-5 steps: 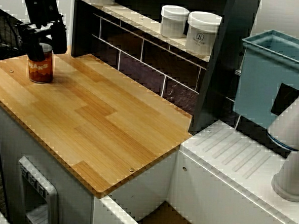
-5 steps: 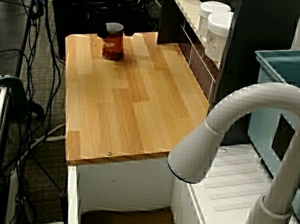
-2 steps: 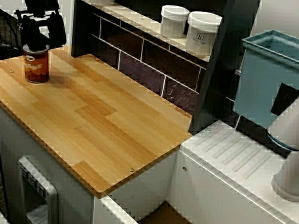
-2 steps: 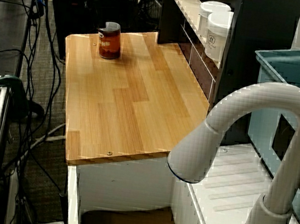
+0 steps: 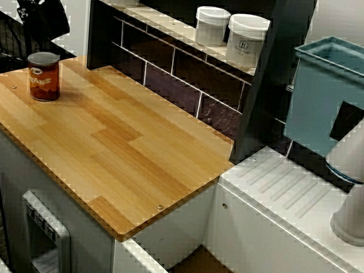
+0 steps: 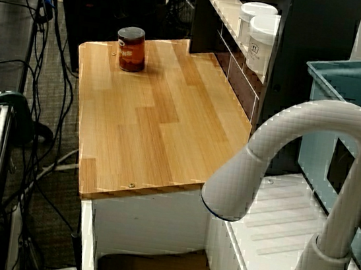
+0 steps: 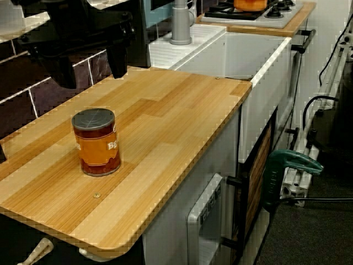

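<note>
Since I let go and rose, my fingers point(image 7: 117, 58) hang spread, empty, above the can point(image 7: 96, 142); it stands upright, left end of the table point(image 7: 176, 116).

**All-black gripper with two blocky fingers**

The matte black, boxy gripper point(image 7: 94, 74) carries two thick, square-edged fingers point(image 7: 117, 58) under a wide dark body. In the view from the side it is a plain black block, and any markings or screws are too dark to make out.
</note>
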### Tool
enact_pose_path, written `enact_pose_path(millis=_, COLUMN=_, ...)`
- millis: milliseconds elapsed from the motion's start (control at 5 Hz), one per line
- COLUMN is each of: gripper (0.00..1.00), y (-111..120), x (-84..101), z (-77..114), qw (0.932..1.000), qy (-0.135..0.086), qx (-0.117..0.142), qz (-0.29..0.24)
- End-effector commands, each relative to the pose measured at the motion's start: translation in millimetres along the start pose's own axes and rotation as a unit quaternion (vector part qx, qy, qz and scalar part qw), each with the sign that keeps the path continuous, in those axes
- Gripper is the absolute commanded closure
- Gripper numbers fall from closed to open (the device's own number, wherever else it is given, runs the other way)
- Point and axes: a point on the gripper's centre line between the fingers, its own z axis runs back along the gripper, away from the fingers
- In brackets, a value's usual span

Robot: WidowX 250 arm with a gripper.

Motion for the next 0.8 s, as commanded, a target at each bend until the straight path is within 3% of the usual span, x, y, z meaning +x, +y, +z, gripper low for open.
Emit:
enact_pose_path(millis=0, gripper=0.00, y=-2.0, x=-25.3, z=33.6, qw=0.9742, qy=-0.026, qx=0.129, qz=0.183)
enact_pose_path(millis=200, gripper=0.00, y=7.1, x=-38.9, z=39.7, qw=0.9544, qy=-0.032, qx=0.157, qz=0.252)
enact_pose_path(millis=400, gripper=0.00, y=17.5, x=-51.2, z=44.8, qw=0.9465, qy=-0.030, qx=0.166, qz=0.275)
enact_pose_path(millis=600, gripper=0.00, y=22.7, x=-57.7, z=45.5, qw=0.9674, qy=-0.014, qx=0.132, qz=0.216)
